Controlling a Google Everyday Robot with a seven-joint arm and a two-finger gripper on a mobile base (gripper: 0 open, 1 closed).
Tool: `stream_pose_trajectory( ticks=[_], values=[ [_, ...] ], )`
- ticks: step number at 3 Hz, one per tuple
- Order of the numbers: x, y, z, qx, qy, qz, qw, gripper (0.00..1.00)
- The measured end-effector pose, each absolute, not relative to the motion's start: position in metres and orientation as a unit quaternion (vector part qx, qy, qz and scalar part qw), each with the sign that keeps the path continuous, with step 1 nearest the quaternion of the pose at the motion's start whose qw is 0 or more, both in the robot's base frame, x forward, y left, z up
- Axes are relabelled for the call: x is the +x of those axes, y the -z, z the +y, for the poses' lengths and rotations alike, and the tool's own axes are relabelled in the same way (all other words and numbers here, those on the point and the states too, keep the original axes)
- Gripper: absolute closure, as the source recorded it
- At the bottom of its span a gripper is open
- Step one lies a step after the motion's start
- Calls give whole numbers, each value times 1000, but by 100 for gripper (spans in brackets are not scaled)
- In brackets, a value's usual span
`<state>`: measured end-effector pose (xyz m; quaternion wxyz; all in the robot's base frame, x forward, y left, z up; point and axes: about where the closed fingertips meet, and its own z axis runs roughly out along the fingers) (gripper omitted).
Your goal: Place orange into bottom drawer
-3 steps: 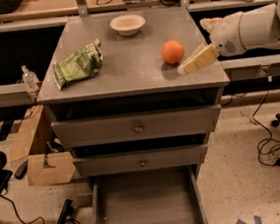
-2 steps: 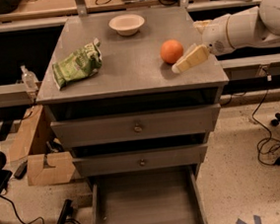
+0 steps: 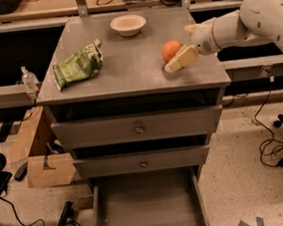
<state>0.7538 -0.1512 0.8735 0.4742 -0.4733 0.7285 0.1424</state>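
Note:
The orange (image 3: 171, 49) sits on the grey cabinet top (image 3: 131, 61), toward its right side. My gripper (image 3: 184, 45) reaches in from the right and is open. Its near finger (image 3: 180, 59) lies just in front of the orange and its far finger (image 3: 190, 29) is behind and to the right. The orange is at the mouth of the jaws, not gripped. The bottom drawer (image 3: 145, 204) is pulled out at the foot of the cabinet, showing a bare grey floor.
A green snack bag (image 3: 78, 65) lies on the left of the top and a cream bowl (image 3: 128, 24) at the back. Two upper drawers (image 3: 139, 128) are shut. A cardboard box (image 3: 44, 164) and cables lie on the floor to the left.
My gripper has moved left along the cabinet top toward the orange, and its near finger now lies beside it. The orange has not moved.

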Motion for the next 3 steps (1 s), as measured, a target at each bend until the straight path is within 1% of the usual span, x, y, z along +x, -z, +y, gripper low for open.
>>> stream_pose_trajectory(
  ticks=[1, 3],
  values=[
    [765, -862, -140, -477, -155, 729, 467, 16],
    [776, -846, -121, -485, -171, 732, 448, 63]
  ],
)
